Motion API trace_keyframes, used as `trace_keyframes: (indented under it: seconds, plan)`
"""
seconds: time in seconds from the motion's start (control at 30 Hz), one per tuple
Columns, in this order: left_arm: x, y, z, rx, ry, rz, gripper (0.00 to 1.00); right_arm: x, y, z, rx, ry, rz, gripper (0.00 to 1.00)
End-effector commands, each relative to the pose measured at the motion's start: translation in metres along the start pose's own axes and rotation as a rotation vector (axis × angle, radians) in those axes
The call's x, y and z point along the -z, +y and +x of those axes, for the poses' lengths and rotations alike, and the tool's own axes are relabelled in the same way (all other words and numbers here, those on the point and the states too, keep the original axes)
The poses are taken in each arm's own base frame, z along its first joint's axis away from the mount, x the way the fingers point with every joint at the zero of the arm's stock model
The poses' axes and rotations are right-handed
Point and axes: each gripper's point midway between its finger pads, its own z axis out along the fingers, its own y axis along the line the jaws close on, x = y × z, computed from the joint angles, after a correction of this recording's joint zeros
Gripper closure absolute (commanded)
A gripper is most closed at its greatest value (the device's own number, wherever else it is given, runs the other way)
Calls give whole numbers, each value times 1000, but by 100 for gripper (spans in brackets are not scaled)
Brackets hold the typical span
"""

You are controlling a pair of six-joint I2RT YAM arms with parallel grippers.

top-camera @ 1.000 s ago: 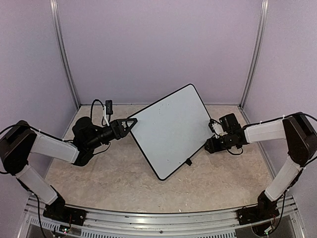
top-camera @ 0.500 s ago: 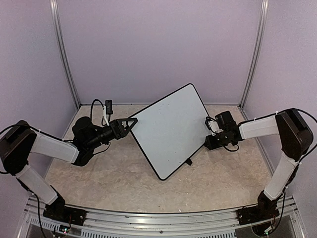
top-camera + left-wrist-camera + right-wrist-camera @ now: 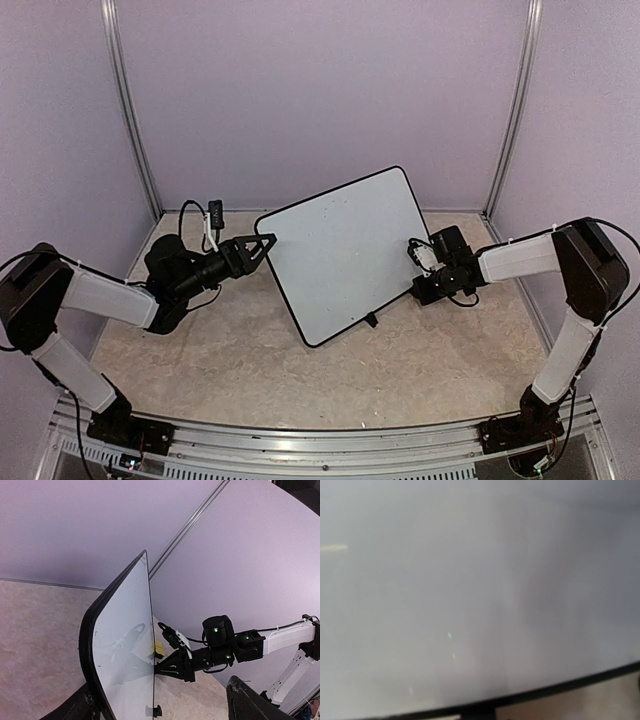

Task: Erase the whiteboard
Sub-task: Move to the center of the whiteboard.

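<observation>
Fingers (image 3: 75,707) of the left end effector (image 3: 262,245) stand spread wide, one on each side of the whiteboard's near rim in the wrist view. They are apart from the rim, not pinching it, so this arm gives the board no support at present.

Just right of that end effector, and reaching across to the other one, the whiteboard (image 3: 345,250) stands tilted on the worktop (image 3: 230,350). It leans on its black stand foot (image 3: 371,321), which shows below the lower edge. That slant keeps the writing face open to both arms (it looks nearly clean from above, with only faint specks).

At the board's right edge, the right end effector (image 3: 418,270) is pressed together with its tips against or at the rim. Whether it pinches the rim itself cannot be told. A small yellow patch (image 3: 159,648) sits just above those tips in the left wrist view, close to the board. What carries it is not clear. The right wrist view shows only blurred white board and a strip of black rim.
</observation>
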Motion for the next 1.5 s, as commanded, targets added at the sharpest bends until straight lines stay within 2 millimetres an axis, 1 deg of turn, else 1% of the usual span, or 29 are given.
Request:
trace_keyframes:
  seconds: [0.0, 0.03, 0.07, 0.27, 0.43, 0.53, 0.63, 0.7, 0.77, 0.83, 0.9, 0.97, 1.03, 1.13, 1.2, 1.23, 1.3, 1.33, 1.37, 1.47]
  plan:
    - [5, -5, -17, -20, -55, -13, 8, -5, 1, -4, -87, -29, 8, 100]
    - [6, -3, -19, -22, -62, -21, 3, -5, -2, -5, -100, -33, 26, 100]
    - [7, -2, -20, -22, -69, -32, 1, -4, -5, -6, -114, -36, 46, 100]
    - [15, 12, -28, -8, -108, -109, 1, -3, -19, -12, -179, -51, 127, 100]
    - [17, 29, -29, 11, -119, -204, 1, -5, -22, -14, -199, -48, 146, 100]
    - [17, 41, -25, 31, -108, -259, 2, -6, -23, -13, -210, -43, 154, 100]
    - [12, 48, -22, 44, -94, -284, 10, -6, -23, -11, -219, -41, 154, 100]
    - [6, 50, -19, 54, -79, -276, 17, -6, -22, -9, -225, -38, 156, 100]
    - [-2, 51, -15, 69, -57, -261, 32, -7, -21, -7, -228, -36, 157, 100]
    - [-8, 56, -13, 79, -53, -274, 51, -8, -19, -5, -231, -33, 154, 100]
    - [-11, 69, -11, 83, -52, -333, 66, -9, -18, -5, -233, -34, 149, 100]
    - [-12, 85, -10, 71, -48, -412, 74, -9, -16, -6, -232, -36, 145, 100]
    - [-9, 105, -8, 57, -43, -529, 81, -9, -16, -6, -231, -35, 149, 100]
    - [-10, 120, -6, 3, -27, -661, 84, -9, -15, -8, -227, -37, 150, 100]
    - [-16, 124, -6, -49, -10, -749, 85, -9, -14, -8, -226, -39, 151, 100]
    - [-21, 128, 4, -76, 33, -795, 85, -9, -14, -8, -224, -39, 149, 100]
    - [-29, 135, 6, -114, 65, -863, 87, -8, -13, -10, -221, -43, 146, 100]
    - [-33, 137, 8, -123, 77, -882, 88, -7, -13, -11, -221, -45, 146, 100]
    - [-37, 143, 14, -126, 99, -898, 88, -7, -13, -12, -219, -49, 144, 100]
    - [-43, 154, 24, -119, 133, -924, 89, -6, -12, -13, -217, -52, 141, 100]
